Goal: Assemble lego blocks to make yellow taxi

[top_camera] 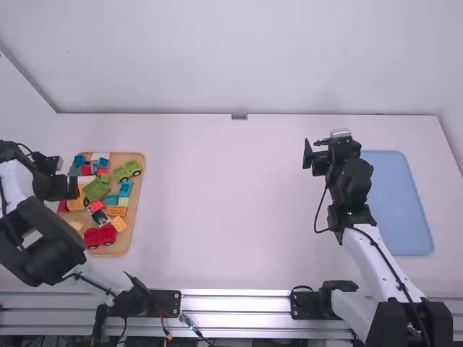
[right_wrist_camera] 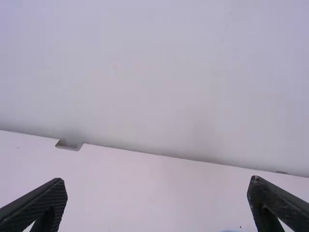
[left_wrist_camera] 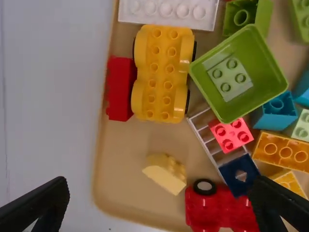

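The yellow wheeled base (left_wrist_camera: 164, 72) lies in the wooden tray (left_wrist_camera: 140, 137) at the counter's left side. The left pincer (left_wrist_camera: 161, 181) hangs near the tray's left edge, fingers wide apart with nothing held. The right pincer (right_wrist_camera: 157, 181), also spread wide and empty, is well apart from the blocks, beside the blue tray (top_camera: 398, 202).

The step in hand is probably lifting out the base. It calls for centring the left pincer over it and gripping across its narrow width, low enough to hold the body. The red block (left_wrist_camera: 119, 89) crowds one flank and the green box (left_wrist_camera: 239, 72) the other, so a finger could land on either; come down slowly, or nudge them aside first. Press evenly, since the wheels might let it roll or twist. The pale yellow sloped piece (left_wrist_camera: 166, 173), perhaps a windscreen or roof part, has more room around it and should be simpler to take next.

The white counter (top_camera: 224, 206) has a broad bare middle, well suited to building; set the base down flat there. Beyond its far edge rises a plain pale wall (top_camera: 246, 58), and a metal rail (top_camera: 235, 300) runs along the near side.
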